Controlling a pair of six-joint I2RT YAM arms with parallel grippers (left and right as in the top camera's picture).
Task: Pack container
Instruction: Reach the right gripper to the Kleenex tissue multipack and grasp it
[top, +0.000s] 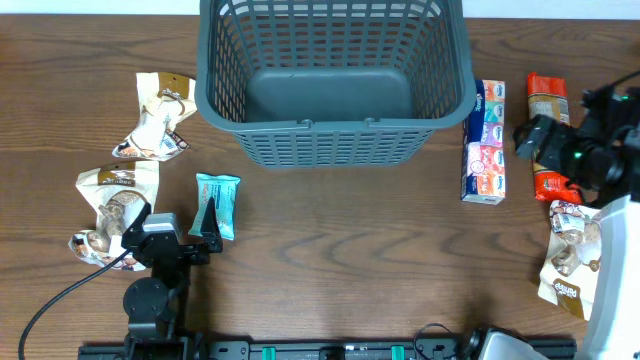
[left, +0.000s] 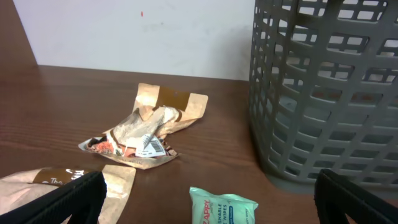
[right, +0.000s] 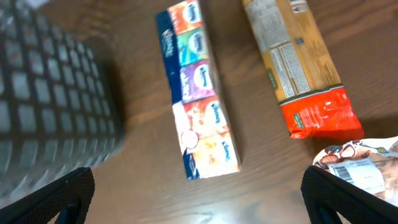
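Observation:
The dark grey lattice container (top: 330, 145) stands empty at the back centre; it also shows in the left wrist view (left: 329, 87) and blurred in the right wrist view (right: 50, 93). My left gripper (top: 207, 222) is open and empty, beside a teal wipes pack (top: 218, 200), which lies between its fingers in the left wrist view (left: 221, 208). My right gripper (top: 532, 140) is open and empty, above the table between a tissue box (top: 487, 140) and an orange-red packet (top: 547, 100). The tissue box (right: 199, 93) and the packet (right: 298, 62) lie ahead of its fingers (right: 199, 199).
Two brown snack pouches lie on the left, one further back (top: 160, 115) (left: 146, 127) and one nearer (top: 115, 205) (left: 56, 183). Another pouch (top: 570, 260) (right: 360, 162) lies at the right front. A black cable (top: 60, 290) runs by the left arm's base.

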